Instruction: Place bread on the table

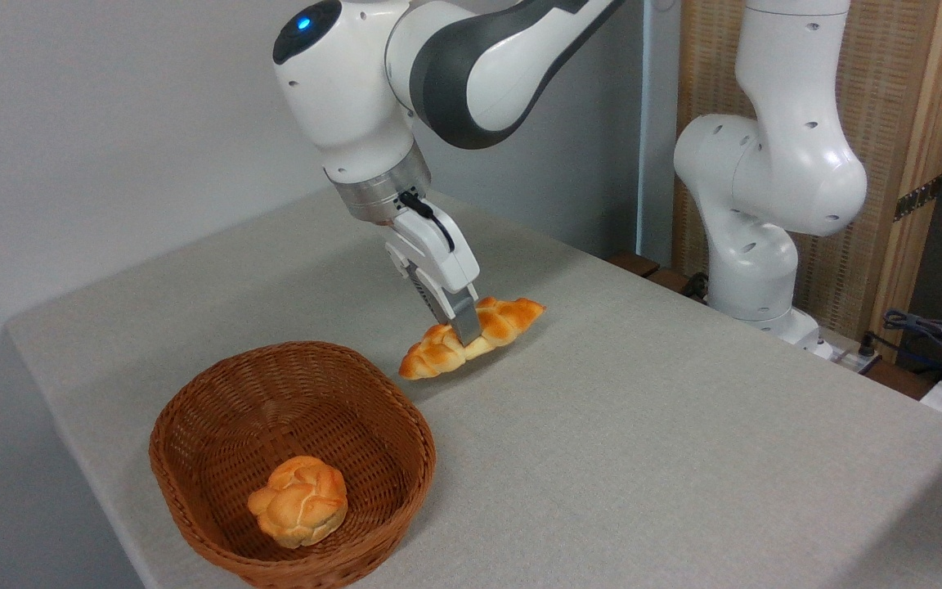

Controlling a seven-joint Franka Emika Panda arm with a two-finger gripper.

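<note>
The bread (437, 353), a long braided golden-brown loaf, lies low on the grey-beige table (643, 425), just right of the basket. My gripper (471, 329) comes down on its middle from above. One finger (463, 321) presses against the loaf's near side and the other is hidden behind it. The jaws are opening around the loaf. Its left end seems to touch the cloth, and the right end is tilted slightly up.
A brown wicker basket (193, 425) stands at the front left with a small round knotted bun (299, 501) inside. The arm's white base (757, 245) stands at the table's right rear edge. Cables (937, 335) lie at the far right.
</note>
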